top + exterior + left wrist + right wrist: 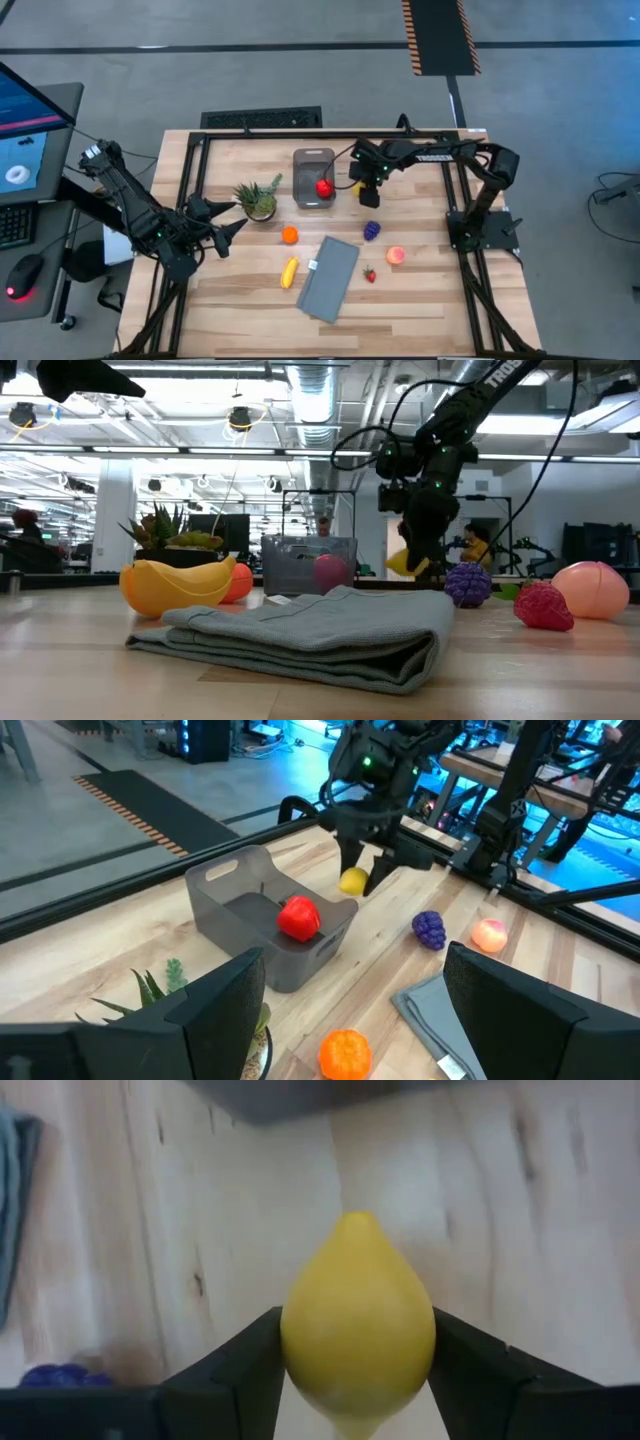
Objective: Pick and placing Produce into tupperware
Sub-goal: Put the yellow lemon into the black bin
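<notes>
Smooth teardrop-shaped lemon (358, 1320) between dark right gripper (356, 1370) fingers

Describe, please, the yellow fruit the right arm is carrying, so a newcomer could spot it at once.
Start at the clear-grey tub at the far middle of the table, with a red fruit inside. Just beside it the right gripper hangs above the wood, clamped on the lemon. It is short and egg-shaped with a pointed tip, unlike the long banana lying near the grey cloth.

Lemon (358, 1325) bottom cut off by right wrist frame edge, grapes (58, 1376) just a blurred sliver there, tub (300, 1095) only a blurred edge, strawberry (370, 274) too small overhead for detail.
</notes>
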Tool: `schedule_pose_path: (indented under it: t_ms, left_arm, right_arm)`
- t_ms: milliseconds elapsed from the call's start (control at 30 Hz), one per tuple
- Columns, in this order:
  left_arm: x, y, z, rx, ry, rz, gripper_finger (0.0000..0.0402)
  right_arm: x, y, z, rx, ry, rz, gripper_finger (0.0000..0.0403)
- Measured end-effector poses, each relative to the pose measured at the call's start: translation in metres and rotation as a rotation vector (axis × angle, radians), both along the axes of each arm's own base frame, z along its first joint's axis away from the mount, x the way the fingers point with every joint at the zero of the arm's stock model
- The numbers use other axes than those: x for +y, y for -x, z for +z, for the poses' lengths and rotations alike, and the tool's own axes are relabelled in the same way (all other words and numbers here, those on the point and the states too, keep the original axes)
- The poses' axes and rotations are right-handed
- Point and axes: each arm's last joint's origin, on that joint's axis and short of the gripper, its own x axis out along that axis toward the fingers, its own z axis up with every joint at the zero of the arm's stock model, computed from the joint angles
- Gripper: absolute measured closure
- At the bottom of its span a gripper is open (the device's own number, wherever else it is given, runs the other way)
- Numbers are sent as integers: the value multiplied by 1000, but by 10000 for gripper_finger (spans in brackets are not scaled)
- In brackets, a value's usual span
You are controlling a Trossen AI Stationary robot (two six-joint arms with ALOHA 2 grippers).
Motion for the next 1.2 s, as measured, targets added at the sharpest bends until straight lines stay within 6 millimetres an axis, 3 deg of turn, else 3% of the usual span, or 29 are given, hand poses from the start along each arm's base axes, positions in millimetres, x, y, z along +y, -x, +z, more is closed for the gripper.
schedule_pose_path:
  t_ms: [633, 1200]
  left_arm:
    - [0, 0, 0, 1, -1, 0, 107]
    - [0, 1, 0, 1, -12, -5, 107]
  right_arm:
    - [-5, -13, 70, -184, 85, 0, 167]
    - [-11, -29, 106, -331, 163, 10, 168]
